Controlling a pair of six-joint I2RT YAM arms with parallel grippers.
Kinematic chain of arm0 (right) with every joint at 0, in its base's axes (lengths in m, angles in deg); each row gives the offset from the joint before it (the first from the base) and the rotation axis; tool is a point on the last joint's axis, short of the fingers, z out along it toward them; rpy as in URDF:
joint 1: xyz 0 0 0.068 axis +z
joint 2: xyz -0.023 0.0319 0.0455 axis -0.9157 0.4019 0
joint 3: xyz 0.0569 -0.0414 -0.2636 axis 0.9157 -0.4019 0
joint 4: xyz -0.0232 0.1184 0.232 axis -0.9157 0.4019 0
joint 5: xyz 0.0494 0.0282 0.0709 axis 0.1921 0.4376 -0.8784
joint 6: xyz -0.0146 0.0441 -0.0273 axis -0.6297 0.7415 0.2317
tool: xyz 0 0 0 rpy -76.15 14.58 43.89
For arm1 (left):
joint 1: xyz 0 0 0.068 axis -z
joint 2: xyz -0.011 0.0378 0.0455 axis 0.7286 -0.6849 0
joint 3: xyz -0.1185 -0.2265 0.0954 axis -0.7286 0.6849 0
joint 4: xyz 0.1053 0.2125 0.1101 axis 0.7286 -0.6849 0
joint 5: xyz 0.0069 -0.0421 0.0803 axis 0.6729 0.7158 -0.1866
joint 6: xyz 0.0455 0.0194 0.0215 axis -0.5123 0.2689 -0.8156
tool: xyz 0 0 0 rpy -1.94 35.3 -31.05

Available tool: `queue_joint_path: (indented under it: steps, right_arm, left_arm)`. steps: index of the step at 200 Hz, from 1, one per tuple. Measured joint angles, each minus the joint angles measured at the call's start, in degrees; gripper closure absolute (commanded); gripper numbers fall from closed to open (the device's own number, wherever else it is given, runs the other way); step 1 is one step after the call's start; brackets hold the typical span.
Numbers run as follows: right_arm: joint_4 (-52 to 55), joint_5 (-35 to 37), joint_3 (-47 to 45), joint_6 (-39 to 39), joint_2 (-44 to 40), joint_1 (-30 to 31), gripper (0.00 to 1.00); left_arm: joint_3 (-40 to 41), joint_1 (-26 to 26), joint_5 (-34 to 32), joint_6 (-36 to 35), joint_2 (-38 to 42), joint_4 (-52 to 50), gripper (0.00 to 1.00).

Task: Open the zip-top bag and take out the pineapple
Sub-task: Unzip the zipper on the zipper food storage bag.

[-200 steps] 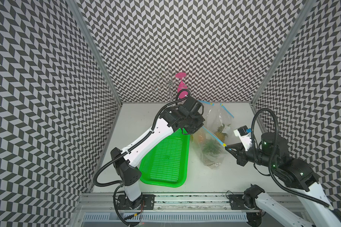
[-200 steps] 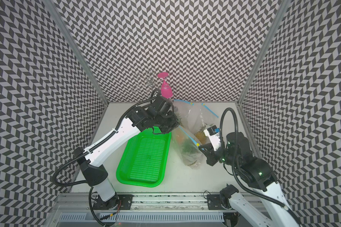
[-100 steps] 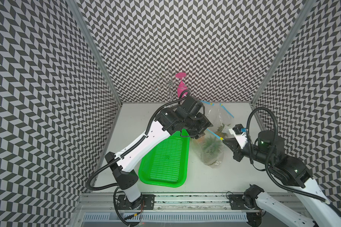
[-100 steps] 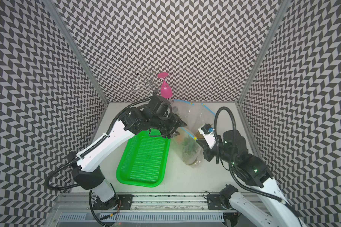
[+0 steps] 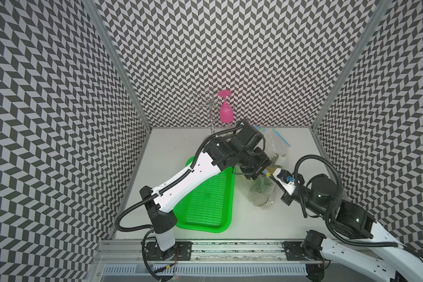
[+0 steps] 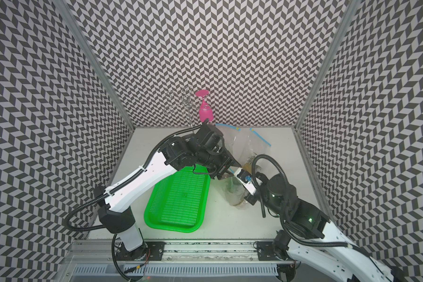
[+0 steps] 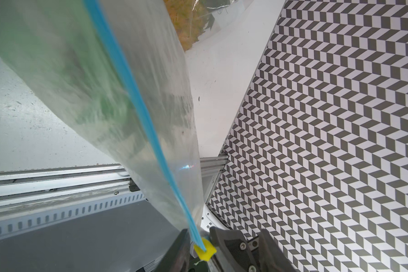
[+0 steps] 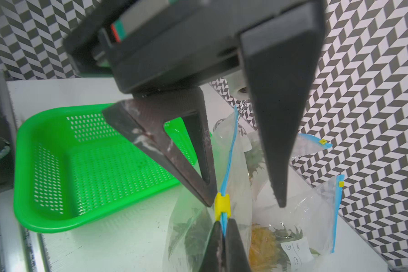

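Finding: the right gripper [image 8: 224,223] is pressed together on the blue zip strip [image 8: 230,160] of the clear zip-top bag [image 5: 261,195], just below its small yellow slider [image 8: 222,203]. The left gripper [image 8: 245,205] stands spread astride that slider, one finger touching, the other apart. The pineapple [image 8: 264,242] sits inside the bag. Risk: an off-centre close may push the slider aside or catch film only. The green perforated plastic basket [image 5: 205,227] at the bag's 9 o'clock and spare clear bags [image 5: 280,144] at 12 obstruct nothing.
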Motion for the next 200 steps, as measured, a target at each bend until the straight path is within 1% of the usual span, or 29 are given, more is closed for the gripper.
queue_joint_path:
  steps: [21,37,63,93,138,179,193,200]
  right_arm:
    - [-1.40,3.69,-0.72,-0.48,0.00,2.27,1.00]
    - [-2.12,6.34,-1.05,-0.66,0.04,4.11,1.00]
    - [-3.08,10.14,-1.49,-0.87,0.24,7.43,1.00]
    - [-3.82,14.32,-1.64,-1.01,0.85,11.13,1.00]
    - [-4.20,19.43,-1.92,-0.96,1.33,15.04,1.00]
    - [-5.46,22.34,-2.99,-0.35,1.62,16.85,1.00]
    - [-5.53,22.84,-3.30,0.00,1.62,16.98,1.00]
    - [-5.51,23.10,-3.41,0.15,1.62,17.03,1.00]
  left_arm:
    - [0.07,-0.02,0.00,0.33,0.00,-0.33,0.64]
    - [0.13,-0.02,0.00,0.39,0.00,-0.74,0.66]
    - [0.13,-0.02,0.11,0.24,-0.24,-1.44,0.67]
    - [0.11,-0.02,0.42,-0.22,-1.46,-2.16,0.74]
    - [0.11,-0.04,0.68,-0.81,-2.40,-3.80,0.84]
    - [0.11,-0.50,0.55,-1.55,-2.40,-4.85,0.85]
    - [0.11,-0.68,0.48,-1.57,-2.40,-4.87,0.84]
    - [0.09,-0.70,0.46,-1.57,-2.40,-4.87,0.80]
